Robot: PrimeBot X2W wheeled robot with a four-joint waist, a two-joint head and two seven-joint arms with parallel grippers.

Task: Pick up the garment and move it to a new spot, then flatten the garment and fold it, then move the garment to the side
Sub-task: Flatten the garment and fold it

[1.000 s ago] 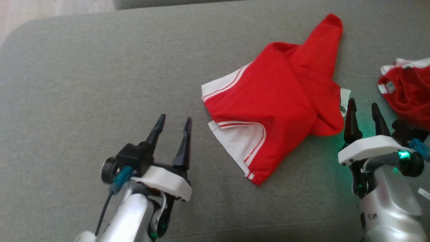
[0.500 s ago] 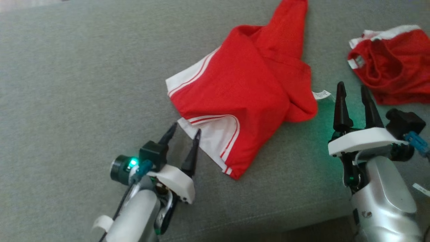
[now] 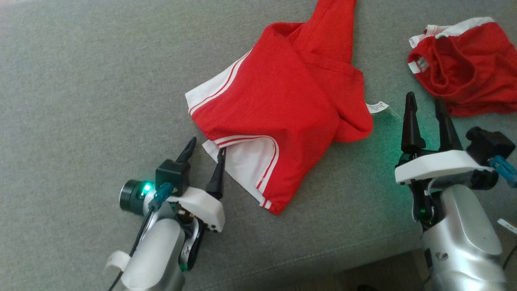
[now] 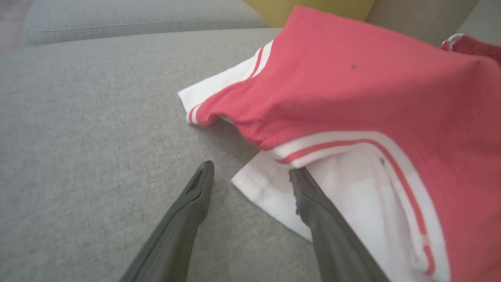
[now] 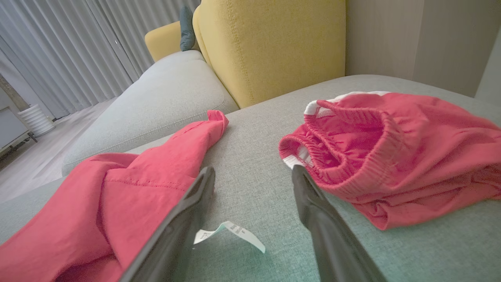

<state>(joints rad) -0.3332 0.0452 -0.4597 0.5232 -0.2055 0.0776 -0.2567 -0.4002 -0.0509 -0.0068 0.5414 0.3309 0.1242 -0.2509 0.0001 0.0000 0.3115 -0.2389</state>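
Note:
The garment [image 3: 282, 109] is red with white striped trim and lies loosely folded in the middle of the grey cushion [image 3: 80, 101]. My left gripper [image 3: 207, 146] stands open at its white lower-left corner. In the left wrist view the gripper [image 4: 252, 169] straddles that corner's edge, one finger over the white cloth of the garment [image 4: 372, 90] and the other over bare cushion. My right gripper [image 3: 424, 98] is open and empty, just right of the garment's white label [image 3: 377, 107]. In the right wrist view the gripper [image 5: 253, 169] points between the garment [image 5: 129, 188] and another red piece.
A second crumpled red garment [image 3: 464, 68] with an elastic waistband lies at the far right, seen close up as red cloth [image 5: 395, 152]. A yellow chair back [image 5: 274, 47] rises behind the cushion. The cushion's front edge [image 3: 363, 262] runs near the right arm.
The camera has shifted, sliding the whole scene left and up. My left gripper has closed in on the garment's white corner. Both grippers stay open.

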